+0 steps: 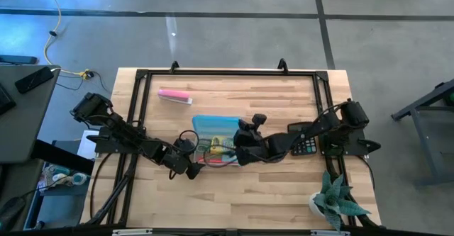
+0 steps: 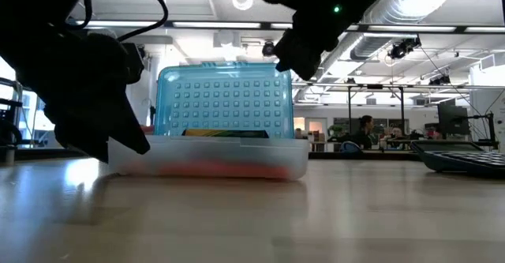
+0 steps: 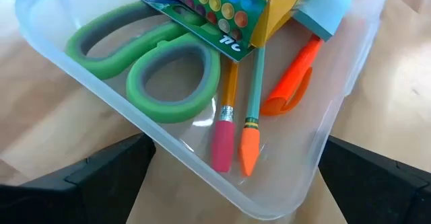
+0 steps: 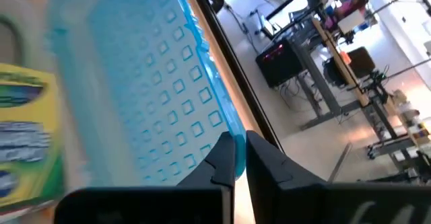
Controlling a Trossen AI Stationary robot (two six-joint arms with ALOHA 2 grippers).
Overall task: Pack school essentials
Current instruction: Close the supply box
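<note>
Right gripper [image 4: 240, 158] pinched on blue lid [image 4: 155, 83], mid-frame. Left gripper [image 1: 186, 167] spread wide beside clear box [image 3: 202, 163], lower middle. Scissors [image 3: 145, 62], pencils [image 3: 229, 103], pen [image 3: 293, 79] inside.

Hardly any lettering to read here — only a white mark (it looks like "11c", seen sideways) on the dark-green edge of the green-yellow block [image 3: 232, 12]; its other printing is too blurred.

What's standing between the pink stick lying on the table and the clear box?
Its blue lid, raised upright on the side facing the pink stick; the right gripper pinches its edge.
</note>
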